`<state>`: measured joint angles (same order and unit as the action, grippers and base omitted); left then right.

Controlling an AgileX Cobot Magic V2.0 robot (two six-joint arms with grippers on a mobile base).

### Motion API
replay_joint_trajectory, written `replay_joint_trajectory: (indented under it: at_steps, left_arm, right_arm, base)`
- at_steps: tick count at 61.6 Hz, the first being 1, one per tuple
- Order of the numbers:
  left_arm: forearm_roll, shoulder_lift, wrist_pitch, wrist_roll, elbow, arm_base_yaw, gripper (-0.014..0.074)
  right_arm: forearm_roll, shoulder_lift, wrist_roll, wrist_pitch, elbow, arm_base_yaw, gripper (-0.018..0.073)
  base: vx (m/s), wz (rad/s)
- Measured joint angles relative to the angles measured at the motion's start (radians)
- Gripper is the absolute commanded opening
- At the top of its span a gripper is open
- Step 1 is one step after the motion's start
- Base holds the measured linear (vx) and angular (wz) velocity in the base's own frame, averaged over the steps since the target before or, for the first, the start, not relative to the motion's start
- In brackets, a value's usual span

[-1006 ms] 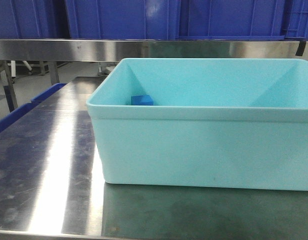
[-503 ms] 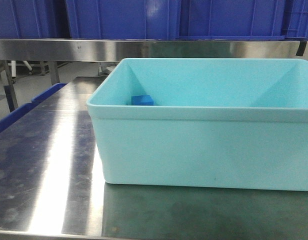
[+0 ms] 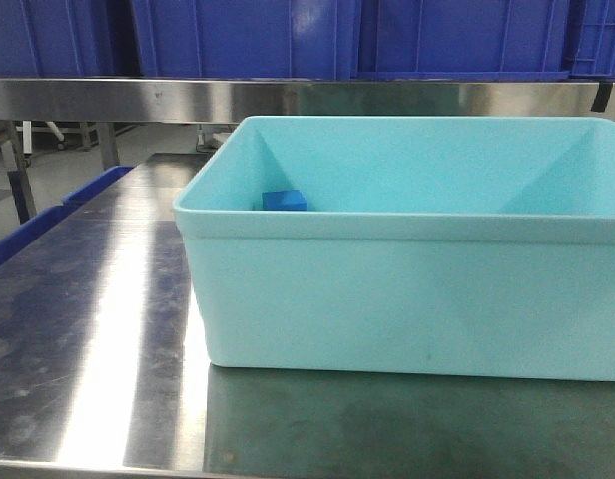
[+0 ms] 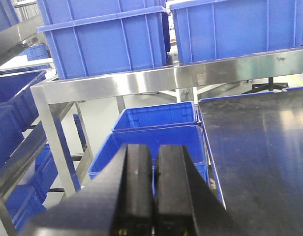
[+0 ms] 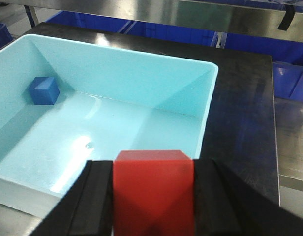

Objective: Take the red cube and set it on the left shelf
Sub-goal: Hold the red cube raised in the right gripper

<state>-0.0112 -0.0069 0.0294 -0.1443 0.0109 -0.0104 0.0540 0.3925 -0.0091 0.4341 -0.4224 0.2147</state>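
Right wrist view is showing the right gripper clamping the red cube over the tub, well apart from the left shelf; I judge a slipping grip is risking a drop into the tub, while the left gripper is sitting closed, empty

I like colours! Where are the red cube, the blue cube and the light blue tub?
red cube [image 5: 154,194], right wrist view, middle of its near side.
blue cube [image 5: 43,91], right wrist view, its front face.
light blue tub [image 3: 387,289], front view, its outer front wall.
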Motion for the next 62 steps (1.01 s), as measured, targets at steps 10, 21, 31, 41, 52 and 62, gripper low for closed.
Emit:
replay_joint_trajectory:
  at_steps: [10, 21, 31, 41, 52, 62]
  left_arm:
    - [0.0, 0.0, 0.0, 0.0, 0.0, 0.0, 0.0106]
    - [0.0, 0.0, 0.0, 0.0, 0.0, 0.0, 0.0106]
    - [0.0, 0.0, 0.0, 0.0, 0.0, 0.0, 0.0106]
    - [0.0, 0.0, 0.0, 0.0, 0.0, 0.0, 0.0106]
    - [0.0, 0.0, 0.0, 0.0, 0.0, 0.0, 0.0106]
    - [0.0, 0.0, 0.0, 0.0, 0.0, 0.0, 0.0106]
  right_arm:
    - [0.0, 0.0, 0.0, 0.0, 0.0, 0.0, 0.0055]
    - [0.0, 0.0, 0.0, 0.0, 0.0, 0.0, 0.0055]
    - [0.0, 0.0, 0.0, 0.0, 0.0, 0.0, 0.0055]
    - [0.0, 0.0, 0.0, 0.0, 0.0, 0.0, 0.0055]
    - [0.0, 0.0, 0.0, 0.0, 0.0, 0.0, 0.0055]
    - [0.0, 0.0, 0.0, 0.002, 0.0, 0.0, 0.0055]
  base:
    - [0.0, 0.0]
    - [0.0, 0.0]
    - [0.0, 0.0]
    - [0.0, 0.0]
    - [0.0, 0.0]
    - [0.0, 0.0]
